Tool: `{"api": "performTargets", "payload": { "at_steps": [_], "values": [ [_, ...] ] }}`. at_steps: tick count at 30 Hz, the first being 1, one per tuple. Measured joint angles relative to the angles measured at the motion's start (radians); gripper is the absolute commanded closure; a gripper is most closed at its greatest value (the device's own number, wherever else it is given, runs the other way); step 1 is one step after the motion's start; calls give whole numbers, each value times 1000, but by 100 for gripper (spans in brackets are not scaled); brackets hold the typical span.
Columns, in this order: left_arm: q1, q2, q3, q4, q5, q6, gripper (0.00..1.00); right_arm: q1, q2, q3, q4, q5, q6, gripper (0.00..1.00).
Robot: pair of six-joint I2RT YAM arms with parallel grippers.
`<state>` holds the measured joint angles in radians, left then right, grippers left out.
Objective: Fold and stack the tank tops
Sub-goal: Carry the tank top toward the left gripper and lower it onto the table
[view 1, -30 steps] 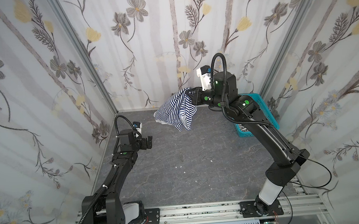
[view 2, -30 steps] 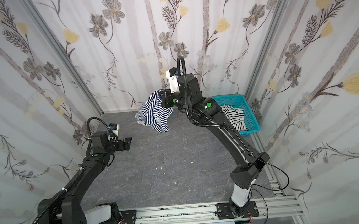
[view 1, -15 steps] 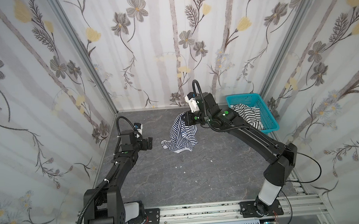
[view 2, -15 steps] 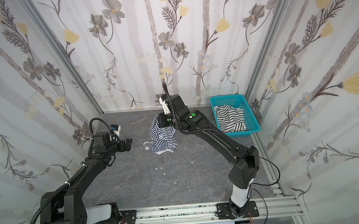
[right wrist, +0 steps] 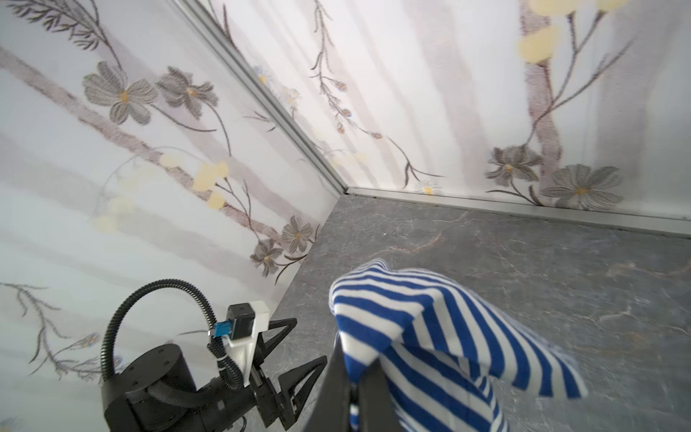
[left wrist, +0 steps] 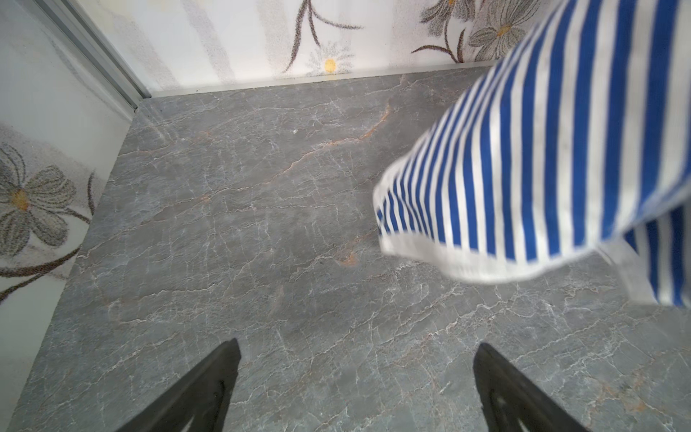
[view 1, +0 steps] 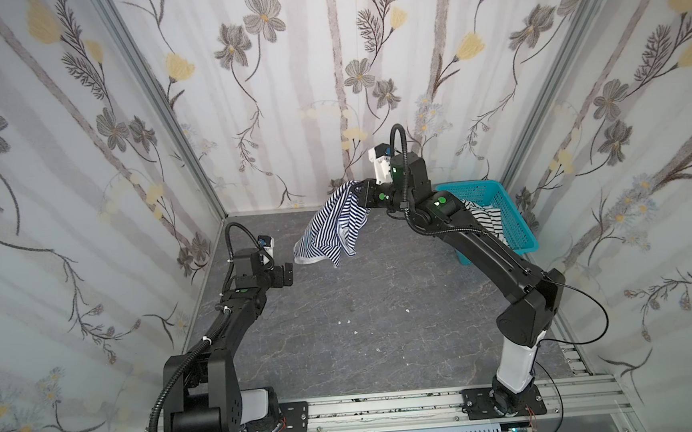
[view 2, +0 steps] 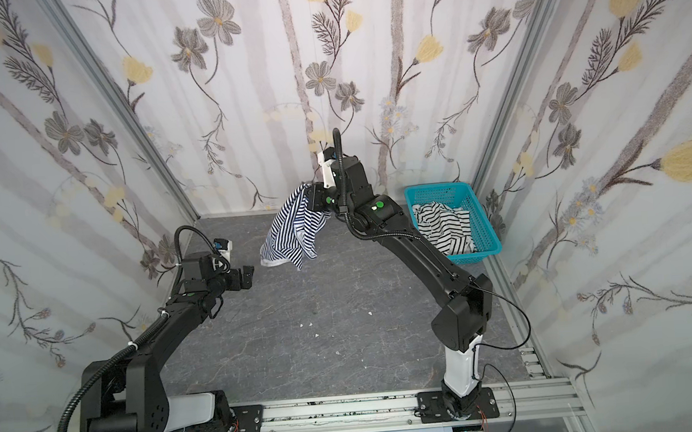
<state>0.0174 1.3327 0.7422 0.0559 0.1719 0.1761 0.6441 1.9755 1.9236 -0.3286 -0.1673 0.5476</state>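
Note:
A navy-and-white striped tank top [view 1: 333,230] [view 2: 295,233] hangs bunched in the air over the far middle of the table. My right gripper [view 1: 357,191] [view 2: 307,194] [right wrist: 355,370] is shut on its upper edge. The cloth [right wrist: 430,336] drapes over the jaws, and its white-trimmed hem [left wrist: 467,262] looks blurred. My left gripper [view 1: 288,273] [view 2: 248,276] [left wrist: 355,359] stands open and empty just left of the hanging hem, apart from it. The black-and-white striped tank top [view 1: 486,215] [view 2: 445,226] lies crumpled in the basket.
A teal perforated basket [view 1: 471,184] [view 2: 438,187] stands at the far right corner. Flowered walls enclose the grey marbled table [view 1: 385,327] [view 2: 322,318] on three sides. A few small white specks [view 1: 354,332] lie on it.
The right arm dipped down toward the table's middle with the navy top half a second ago, then swung back up and to the far side. The left arm has hardly moved.

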Motion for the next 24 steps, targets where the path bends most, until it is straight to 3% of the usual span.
{"api": "performTargets", "payload": {
  "at_steps": [8,12,17,24],
  "values": [
    [-34,21,-11,1,21,20,0,48,5,-277,-43,95,51,100],
    [-69,38,-15,0,19,54,0,90,1,-365,-63,90,63,99],
    [-83,66,-13,0,19,56,0,97,-6,-378,15,41,80,99],
    [-97,90,3,1,20,55,0,99,63,-240,140,-79,137,93]
  ]
}}
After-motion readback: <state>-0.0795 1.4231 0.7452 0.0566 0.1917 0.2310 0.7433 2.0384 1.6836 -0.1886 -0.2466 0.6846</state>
